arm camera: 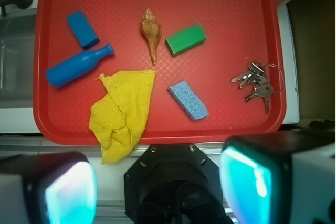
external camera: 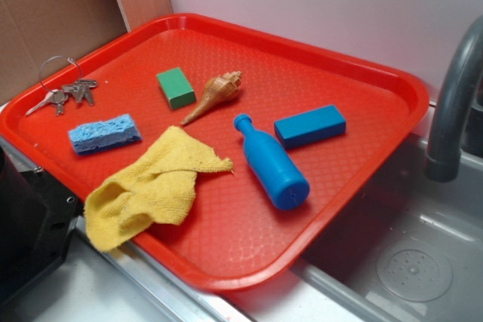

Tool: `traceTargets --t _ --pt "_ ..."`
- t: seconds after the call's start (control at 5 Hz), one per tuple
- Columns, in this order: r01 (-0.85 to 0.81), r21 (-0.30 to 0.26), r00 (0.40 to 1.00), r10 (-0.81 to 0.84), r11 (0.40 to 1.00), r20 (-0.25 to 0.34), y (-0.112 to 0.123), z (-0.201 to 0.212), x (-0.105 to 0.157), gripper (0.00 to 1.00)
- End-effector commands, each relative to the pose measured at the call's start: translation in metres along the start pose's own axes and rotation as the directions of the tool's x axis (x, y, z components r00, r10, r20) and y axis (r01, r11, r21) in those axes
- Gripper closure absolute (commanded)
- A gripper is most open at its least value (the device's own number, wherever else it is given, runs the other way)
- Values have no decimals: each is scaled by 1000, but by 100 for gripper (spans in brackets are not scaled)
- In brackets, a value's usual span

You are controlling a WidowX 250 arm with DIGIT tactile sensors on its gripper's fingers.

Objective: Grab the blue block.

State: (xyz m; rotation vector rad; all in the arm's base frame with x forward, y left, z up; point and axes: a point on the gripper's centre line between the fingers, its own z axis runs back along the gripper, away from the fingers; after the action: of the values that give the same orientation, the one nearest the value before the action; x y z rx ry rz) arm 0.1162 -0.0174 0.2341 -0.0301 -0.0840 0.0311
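Note:
The blue block lies flat on the red tray, just beyond the neck end of the blue bottle. In the wrist view my gripper hangs high over the tray's near edge, above the black robot base, far from the block. Its two cyan pads stand wide apart with nothing between them. The exterior view does not show the gripper.
On the tray lie a light-blue sponge, a green block, a shell, keys and a yellow cloth hanging over the edge. A faucet and sink flank the tray.

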Motion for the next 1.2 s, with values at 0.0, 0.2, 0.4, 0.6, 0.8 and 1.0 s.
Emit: traceTargets --t 0.0,0.2,0.4,0.6,0.8,1.0 --pt "0 0 1000 0 1000 0 0 0 0 0" --pt "141 62 979 -130 988 -156 -50 -54 32 0" --pt "183 -16 979 -184 983 -90 -94 -83 47 0" --pt "221 -118 975 -223 968 -3 -117 -111 70 0" --pt "211 -112 977 -206 971 51 -128 -144 95 0" --pt "193 -102 981 -188 976 55 -128 -162 114 0"
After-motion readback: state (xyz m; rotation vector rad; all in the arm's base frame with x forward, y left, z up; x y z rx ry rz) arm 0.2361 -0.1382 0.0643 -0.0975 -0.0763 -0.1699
